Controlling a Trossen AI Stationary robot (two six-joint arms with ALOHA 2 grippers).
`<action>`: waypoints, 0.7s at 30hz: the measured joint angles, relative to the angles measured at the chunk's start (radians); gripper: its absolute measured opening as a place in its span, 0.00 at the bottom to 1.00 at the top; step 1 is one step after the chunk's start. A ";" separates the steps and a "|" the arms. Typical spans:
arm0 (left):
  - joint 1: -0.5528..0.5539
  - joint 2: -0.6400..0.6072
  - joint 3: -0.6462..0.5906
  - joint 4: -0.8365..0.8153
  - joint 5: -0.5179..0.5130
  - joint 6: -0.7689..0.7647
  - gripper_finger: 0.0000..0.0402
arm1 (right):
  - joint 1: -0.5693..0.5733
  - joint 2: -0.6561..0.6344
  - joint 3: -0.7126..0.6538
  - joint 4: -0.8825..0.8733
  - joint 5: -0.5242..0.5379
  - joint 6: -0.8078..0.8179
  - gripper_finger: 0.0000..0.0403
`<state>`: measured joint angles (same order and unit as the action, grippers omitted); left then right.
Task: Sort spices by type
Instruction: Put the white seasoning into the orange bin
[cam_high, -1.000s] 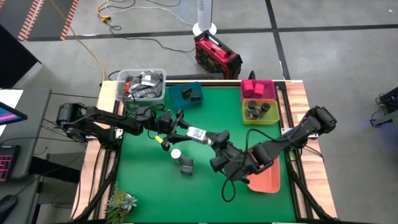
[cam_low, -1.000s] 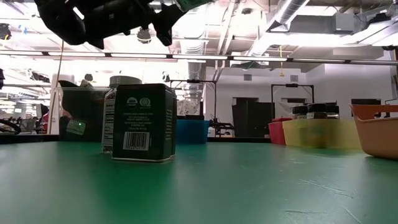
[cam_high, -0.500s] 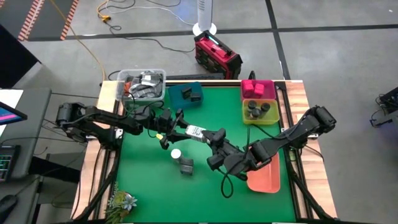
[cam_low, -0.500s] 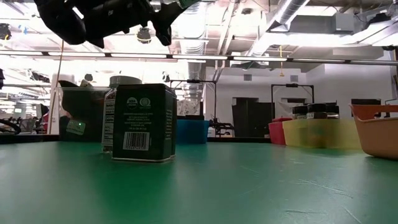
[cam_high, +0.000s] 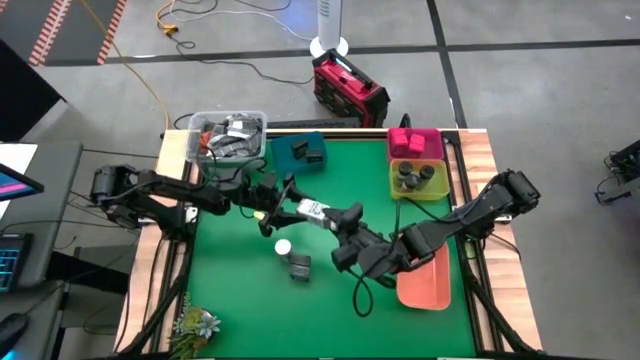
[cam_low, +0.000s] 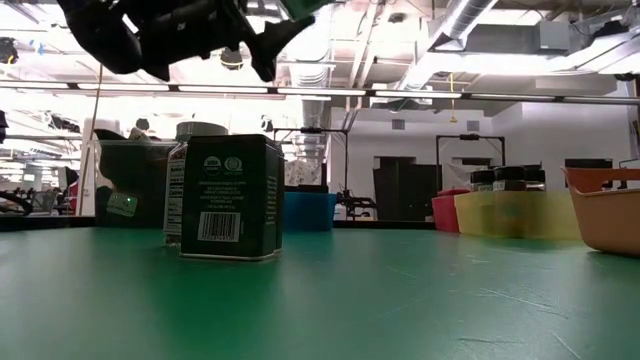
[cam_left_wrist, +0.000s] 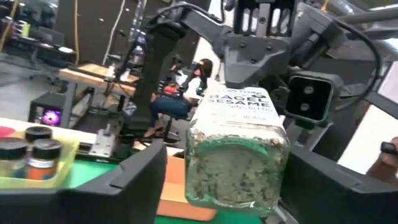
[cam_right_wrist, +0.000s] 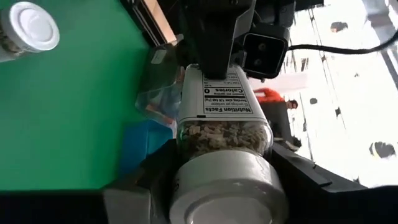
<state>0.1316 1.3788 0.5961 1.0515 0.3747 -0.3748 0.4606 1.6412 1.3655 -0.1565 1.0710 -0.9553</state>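
- Above mid-tabletop (cam_high: 240, 300), the left gripper (cam_high: 283, 205) has its fingers spread either side of the jar's base, apparently just released.
- The white-capped spice jar (cam_high: 316, 212) lies level in the air between both grippers.
- The right gripper (cam_high: 340, 222) has its fingers closing around the cap end; full grip unconfirmed.
- Recommendation: right clamps firmly before left withdraws straight back.

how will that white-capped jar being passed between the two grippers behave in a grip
The white-capped jar looks like smooth, rigid glass, so probably slippery and breakable. Its squarish body would be unlikely to roll far if dropped. It seems mostly full of seasoning, so probably moderately weighty.
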 joint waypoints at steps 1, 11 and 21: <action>0.012 0.000 0.000 -0.001 0.011 0.000 0.72 | 0.000 -0.002 0.000 -0.013 0.001 0.021 0.56; 0.110 -0.048 0.000 -0.025 0.075 -0.005 0.84 | 0.004 -0.004 0.000 -0.102 0.034 0.128 0.55; 0.128 -0.174 0.000 -0.213 0.092 0.064 0.84 | 0.059 -0.071 0.000 -0.261 0.099 0.377 0.55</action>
<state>0.2600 1.2048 0.5961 0.8381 0.4666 -0.3106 0.5194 1.5705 1.3659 -0.4172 1.1697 -0.5783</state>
